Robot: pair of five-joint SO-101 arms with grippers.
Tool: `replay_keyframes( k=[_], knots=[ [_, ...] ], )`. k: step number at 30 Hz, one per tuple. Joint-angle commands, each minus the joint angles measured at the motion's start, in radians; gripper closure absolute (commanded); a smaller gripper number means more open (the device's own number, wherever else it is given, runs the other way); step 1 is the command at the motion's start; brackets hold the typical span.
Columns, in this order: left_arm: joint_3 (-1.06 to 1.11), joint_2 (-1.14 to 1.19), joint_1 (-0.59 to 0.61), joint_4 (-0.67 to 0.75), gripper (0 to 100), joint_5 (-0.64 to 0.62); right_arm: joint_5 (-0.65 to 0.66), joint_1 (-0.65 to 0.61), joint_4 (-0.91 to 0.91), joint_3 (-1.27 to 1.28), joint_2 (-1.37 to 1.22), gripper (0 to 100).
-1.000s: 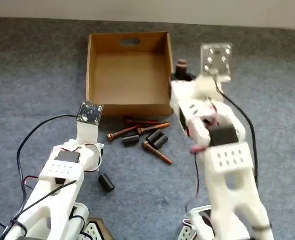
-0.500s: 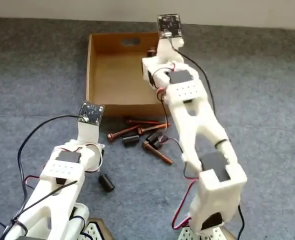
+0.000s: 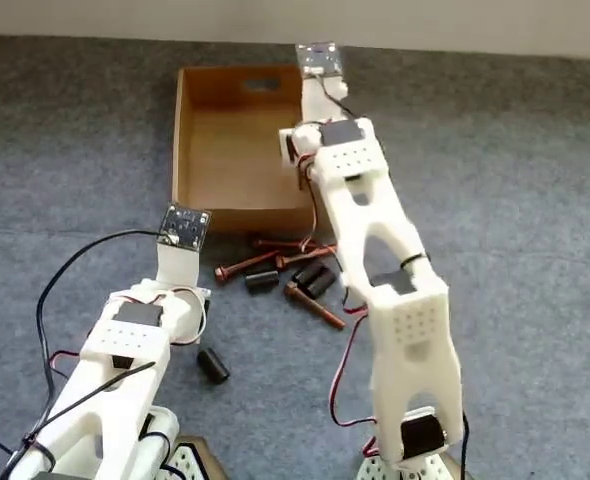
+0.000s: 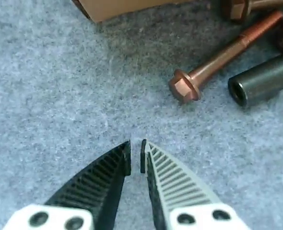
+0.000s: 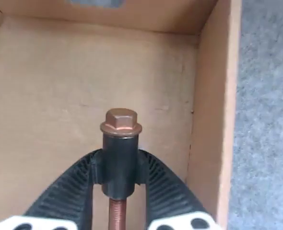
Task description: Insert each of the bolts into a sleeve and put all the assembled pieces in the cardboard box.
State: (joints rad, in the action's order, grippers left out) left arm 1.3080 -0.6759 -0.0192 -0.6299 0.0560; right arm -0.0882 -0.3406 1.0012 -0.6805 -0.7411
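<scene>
Right wrist view: right gripper [image 5: 117, 164] squeezes a sleeve [image 5: 117, 155] with a bolt [image 5: 121, 122] inside, over the cardboard box [image 5: 212, 96], which seems empty. Left gripper [image 4: 135, 156] is closed on nothing. More bolts [image 3: 315, 305] and sleeves [image 3: 213, 365] wait outside.

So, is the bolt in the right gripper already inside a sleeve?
Inserted: the bolt passes through the black sleeve, head at one end, shank at the other; right gripper clamps it.
</scene>
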Motion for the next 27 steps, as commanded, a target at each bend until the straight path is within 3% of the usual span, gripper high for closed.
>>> replay_keyframes(
  k=[1, 19, 24, 27],
  knots=[
    [-0.038, 0.001, -0.019, 0.015, 94, 0.008, -0.011, -0.004, 0.064, -0.186, -0.025, 99.2],
    [-0.038, 0.001, -0.016, 0.015, 94, 0.008, -0.011, -0.007, 0.254, -0.455, -0.255, 98.8],
    [-0.038, 0.001, -0.016, 0.015, 94, 0.008, -0.015, -0.002, 0.259, -0.449, -0.257, 86.6],
    [-0.038, 0.001, -0.016, 0.015, 94, 0.008, -0.015, -0.005, 0.274, -0.449, -0.257, 85.1]
  ],
)
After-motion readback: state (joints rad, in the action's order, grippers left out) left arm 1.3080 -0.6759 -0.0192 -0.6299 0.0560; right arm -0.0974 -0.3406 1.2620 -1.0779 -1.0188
